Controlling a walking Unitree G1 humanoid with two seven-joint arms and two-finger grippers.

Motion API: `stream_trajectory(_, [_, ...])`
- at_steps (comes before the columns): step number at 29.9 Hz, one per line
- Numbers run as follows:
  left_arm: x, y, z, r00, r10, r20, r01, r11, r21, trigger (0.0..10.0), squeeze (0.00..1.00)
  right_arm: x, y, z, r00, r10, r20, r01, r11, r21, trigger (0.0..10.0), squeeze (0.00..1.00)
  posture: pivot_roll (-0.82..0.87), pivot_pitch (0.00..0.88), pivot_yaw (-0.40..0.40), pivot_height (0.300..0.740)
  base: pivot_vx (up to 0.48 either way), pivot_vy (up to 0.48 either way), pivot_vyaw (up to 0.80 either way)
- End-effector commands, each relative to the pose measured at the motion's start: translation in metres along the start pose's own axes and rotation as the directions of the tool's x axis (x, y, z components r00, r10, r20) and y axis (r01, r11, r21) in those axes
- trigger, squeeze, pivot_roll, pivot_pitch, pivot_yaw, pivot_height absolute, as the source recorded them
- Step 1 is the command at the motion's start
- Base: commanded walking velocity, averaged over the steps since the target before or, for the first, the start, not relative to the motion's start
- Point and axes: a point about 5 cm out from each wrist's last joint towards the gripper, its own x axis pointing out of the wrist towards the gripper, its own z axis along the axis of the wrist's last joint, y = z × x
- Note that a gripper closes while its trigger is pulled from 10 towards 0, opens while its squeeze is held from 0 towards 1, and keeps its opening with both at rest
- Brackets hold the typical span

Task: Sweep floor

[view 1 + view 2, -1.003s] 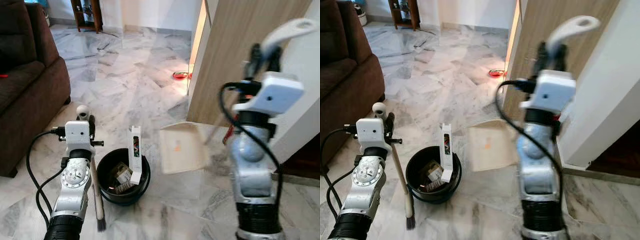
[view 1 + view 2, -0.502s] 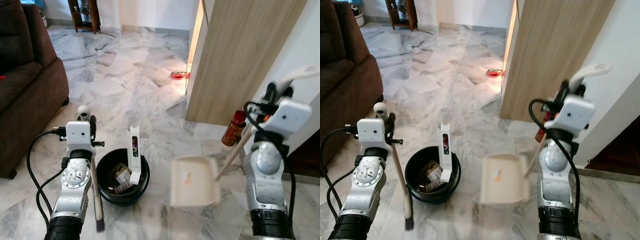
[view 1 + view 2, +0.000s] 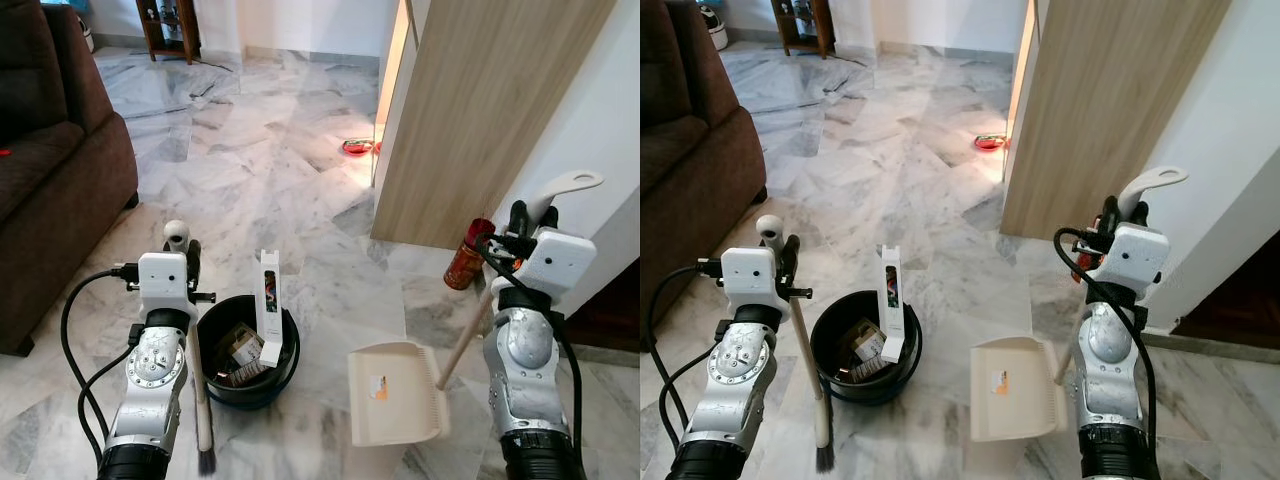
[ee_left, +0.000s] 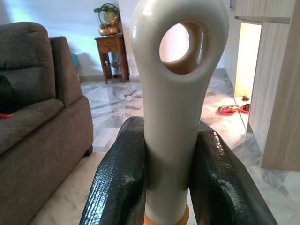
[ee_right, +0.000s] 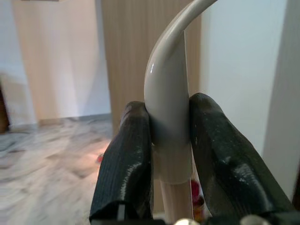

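My left gripper is shut on the pale handle of a small broom, which stands upright with its dark bristles on the marble floor beside a black bin. My right gripper is shut on the curved white handle of a cream dustpan. The pan lies flat on the floor right of the bin, its wooden stick slanting up to my right hand. The bin holds scraps and an upright white carton.
A brown sofa fills the left side. A wooden door panel and a white wall stand to the right, with a red spray can at their foot. A red dish lies farther off on the marble floor.
My right arm has come down and the dustpan has dropped from raised and blurred to lying flat on the floor right of the bin. The left arm and broom shifted slightly right.
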Motion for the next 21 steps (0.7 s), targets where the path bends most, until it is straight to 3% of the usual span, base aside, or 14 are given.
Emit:
stream_trajectory(1, [0.0027,-0.0052,0.0130,0.998,-0.018,0.057,0.019,0.999,-0.027,10.0,0.00,0.0038,0.0039,0.0062,0.999,0.010,0.039,-0.012,0.999,0.036,10.0,0.00,0.14,0.079,-0.063,0.740,0.000,0.000,0.00])
stream_trajectory(5, [0.0023,-0.0060,0.0130,0.998,-0.021,0.057,0.023,0.999,-0.032,10.0,0.00,0.0040,0.0058,0.0059,0.999,0.019,0.042,-0.021,0.999,0.042,10.0,0.00,0.13,0.079,-0.064,0.740,0.000,0.000,0.00])
stream_trajectory(21, [0.0032,-0.0076,0.0134,0.998,-0.024,0.060,0.026,0.999,-0.038,10.0,0.00,0.0042,0.0019,0.0029,0.999,0.014,0.039,-0.016,0.998,0.054,10.0,0.00,0.13,0.075,-0.059,0.740,-0.264,0.000,0.00])
